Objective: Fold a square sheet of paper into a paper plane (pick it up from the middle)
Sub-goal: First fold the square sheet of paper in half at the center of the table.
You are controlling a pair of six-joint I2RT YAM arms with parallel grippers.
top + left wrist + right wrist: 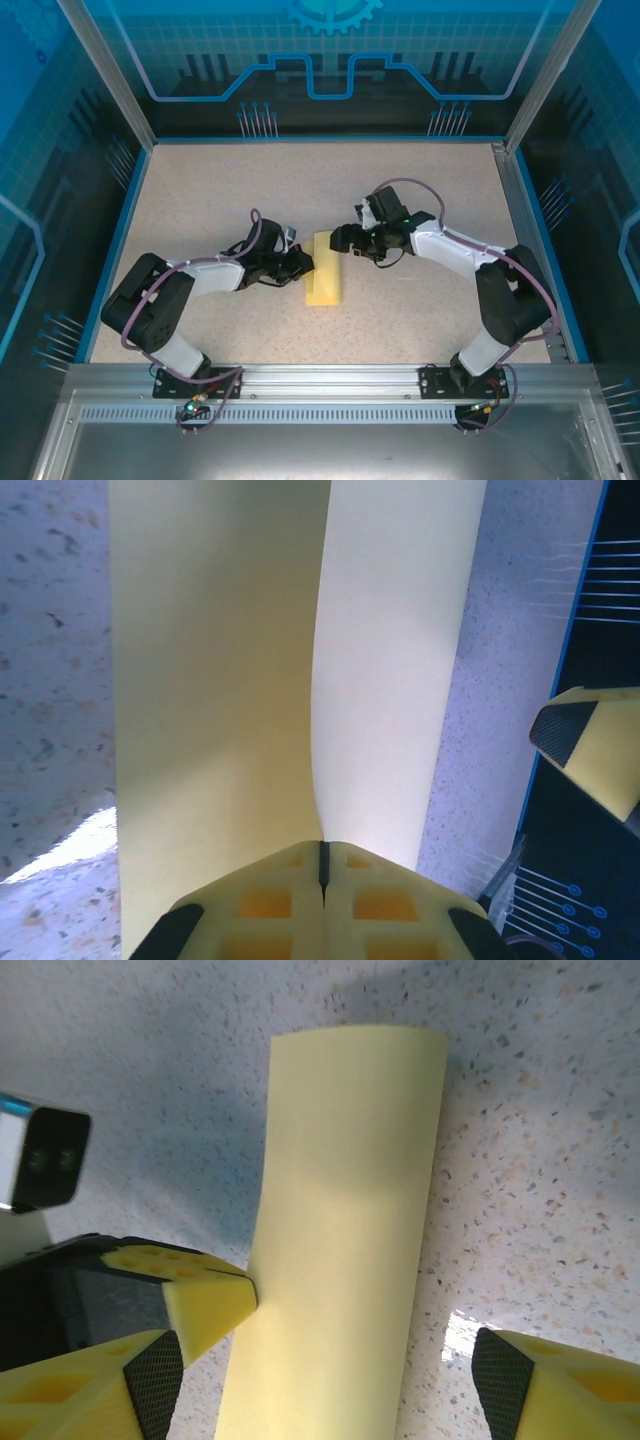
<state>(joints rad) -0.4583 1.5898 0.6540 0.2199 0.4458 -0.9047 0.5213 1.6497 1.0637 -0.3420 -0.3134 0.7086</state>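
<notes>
The pale-yellow square sheet of paper (325,272) lies mid-table, doubled over into a long narrow strip (345,1210). My left gripper (322,865) is shut on its left long edge, and the two layers (380,660) curve up and away from the closed jaws. In the top view that gripper (303,265) meets the strip from the left. My right gripper (325,1390) is open, one finger on each side of the strip's width, neither touching it. In the top view it (347,241) hovers at the strip's far right corner. The left gripper's tips (205,1300) pinch the edge in the right wrist view.
The speckled beige tabletop (300,190) is bounded by blue walls and a metal frame (320,378) along the near edge. One right finger (590,750) shows at the right of the left wrist view, over the table's blue edge.
</notes>
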